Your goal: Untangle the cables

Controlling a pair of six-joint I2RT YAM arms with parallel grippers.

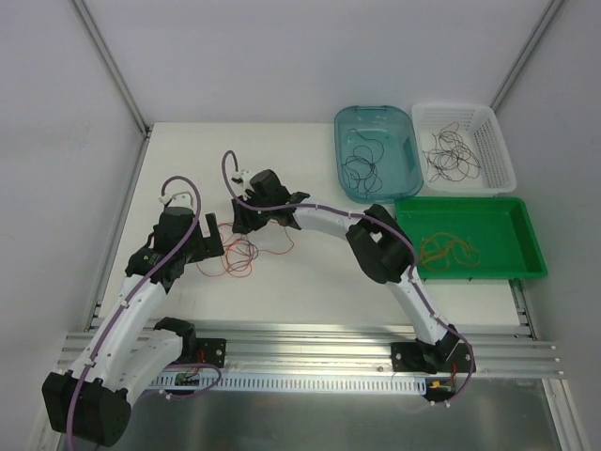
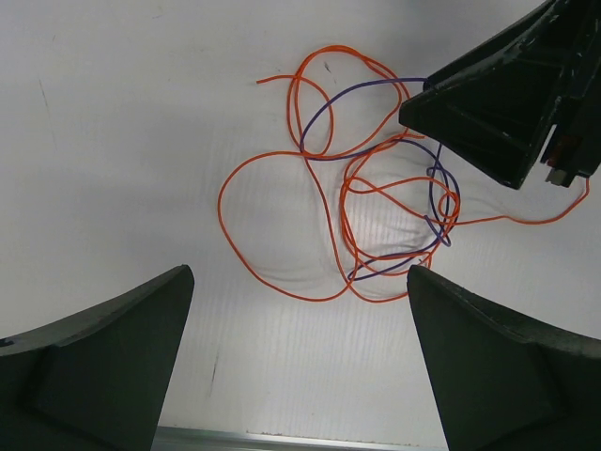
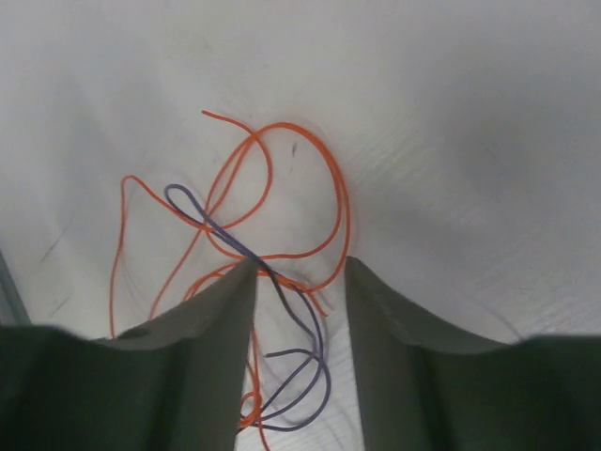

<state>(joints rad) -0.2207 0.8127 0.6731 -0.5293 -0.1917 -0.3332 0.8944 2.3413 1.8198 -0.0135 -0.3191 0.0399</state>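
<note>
Both arms are reaching in over the white table (image 1: 310,282), meeting left of centre.

The cables (image 1: 239,256) I am working on are lying flat on the table between the two grippers as a loose knot of thin orange loops with one purple strand threading through them (image 2: 362,183). One orange tail is trailing off to the right of the knot.

The left gripper (image 2: 300,282) is hovering at the knot's near-left side with its jaws spread wide. Nothing is sitting between them, and the loops are lying just beyond the fingertips.

The right gripper (image 3: 300,272) is coming down on the far side of the knot. Its jaws are standing partly apart, straddling the purple strand and an orange one (image 3: 246,252). The purple strand is running against the inner edge of one finger, and a clear gap is showing to the other finger, so I am not reading a pinch. One of its fingers (image 2: 488,113) is showing over the knot's upper right in the left wrist view.

At the far right, three containers are holding more wire:
- The blue bin (image 1: 343,141) is holding black strands (image 1: 366,164).
- The white basket (image 1: 502,150) is holding dark strands (image 1: 446,155).
- The green tray (image 1: 526,240) is holding orange strands (image 1: 449,249).
</note>
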